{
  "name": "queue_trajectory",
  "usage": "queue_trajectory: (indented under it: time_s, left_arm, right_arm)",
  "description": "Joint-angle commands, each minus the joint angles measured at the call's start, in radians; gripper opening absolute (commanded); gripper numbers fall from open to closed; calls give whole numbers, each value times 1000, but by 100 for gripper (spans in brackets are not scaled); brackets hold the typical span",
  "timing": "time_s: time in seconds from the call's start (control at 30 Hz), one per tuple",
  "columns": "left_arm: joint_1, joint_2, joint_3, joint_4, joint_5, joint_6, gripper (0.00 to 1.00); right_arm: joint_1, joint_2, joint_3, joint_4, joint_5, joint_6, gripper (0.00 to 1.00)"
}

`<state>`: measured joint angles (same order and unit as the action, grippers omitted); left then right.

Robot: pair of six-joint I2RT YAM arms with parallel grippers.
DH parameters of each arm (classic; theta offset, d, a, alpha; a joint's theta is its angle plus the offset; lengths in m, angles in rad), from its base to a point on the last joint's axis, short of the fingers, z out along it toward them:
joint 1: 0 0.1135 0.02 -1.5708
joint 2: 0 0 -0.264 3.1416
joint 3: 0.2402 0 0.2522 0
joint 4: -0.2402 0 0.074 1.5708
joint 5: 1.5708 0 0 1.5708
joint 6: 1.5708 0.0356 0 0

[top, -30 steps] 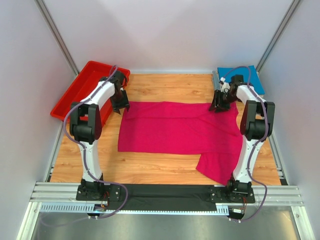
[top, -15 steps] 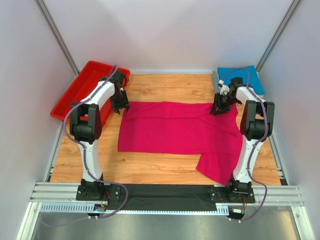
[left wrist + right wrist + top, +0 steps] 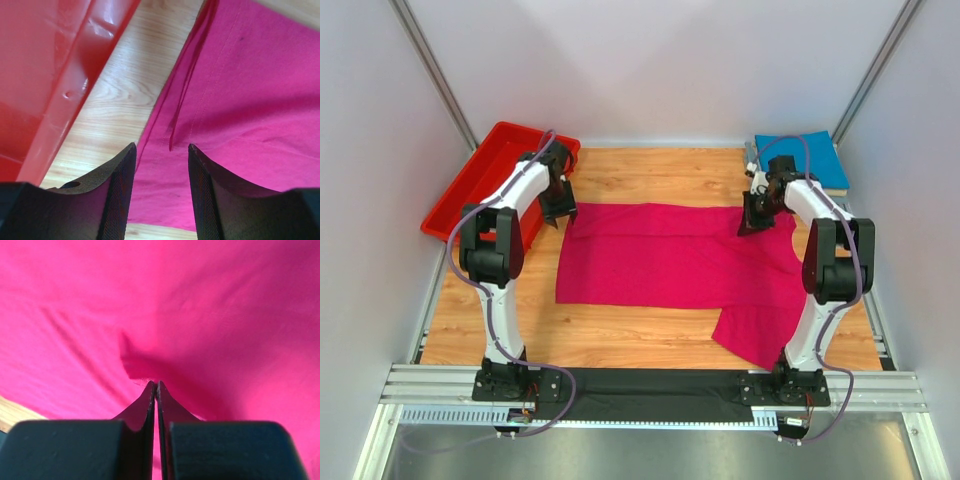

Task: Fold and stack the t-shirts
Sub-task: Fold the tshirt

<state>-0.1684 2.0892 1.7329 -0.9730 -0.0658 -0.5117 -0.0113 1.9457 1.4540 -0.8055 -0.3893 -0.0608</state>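
Note:
The magenta-pink t-shirt (image 3: 670, 258) lies spread flat on the wooden table, one sleeve hanging toward the near right. My left gripper (image 3: 558, 215) is open just above the shirt's far left corner (image 3: 220, 100); its fingers (image 3: 120, 190) straddle the hem. My right gripper (image 3: 750, 222) is shut on a pinch of the pink shirt (image 3: 150, 315) at its far right edge, fingertips together (image 3: 156, 385). A bright blue folded shirt (image 3: 800, 155) lies at the far right corner. A grey folded shirt is partly in view under it.
A red plastic bin (image 3: 485, 180) stands at the far left, close beside my left gripper; its wall (image 3: 55, 75) fills the left of the left wrist view. White walls enclose the table. A metal rail runs along the near edge.
My right gripper has shifted slightly left and nearer over the shirt's far right edge. The left arm has hardly moved.

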Motion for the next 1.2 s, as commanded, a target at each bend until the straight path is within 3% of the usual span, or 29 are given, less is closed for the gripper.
queue_trajectory:
  time_s: [0.0,0.23,0.27,0.3,0.43,0.57,0.77,0.93,1.17]
  left_arm:
    - [4,-6,74,-15,-29,30,53]
    - [4,18,132,57,9,85,53]
    - [4,38,148,45,9,88,52]
    - [4,51,168,27,0,88,52]
    - [1,57,174,-26,-19,88,51]
    - [1,-6,88,-13,-20,68,51]
    - [-3,-41,-9,5,10,42,51]
    - [-11,-35,-29,11,47,39,51]
    - [-14,-35,-62,62,116,30,50]
  right_arm:
    - [39,-71,-56,11,67,50,0]
    - [59,-181,-228,83,99,160,2]
    - [59,-188,-247,92,90,162,7]
    - [57,-194,-247,92,86,164,19]
    - [54,-218,-228,94,127,177,32]
    - [19,-211,-185,66,193,240,33]
    - [-42,-192,-164,-41,421,417,30]
    - [-121,-223,-208,-24,428,434,30]
    - [-219,-261,-267,-34,481,486,38]
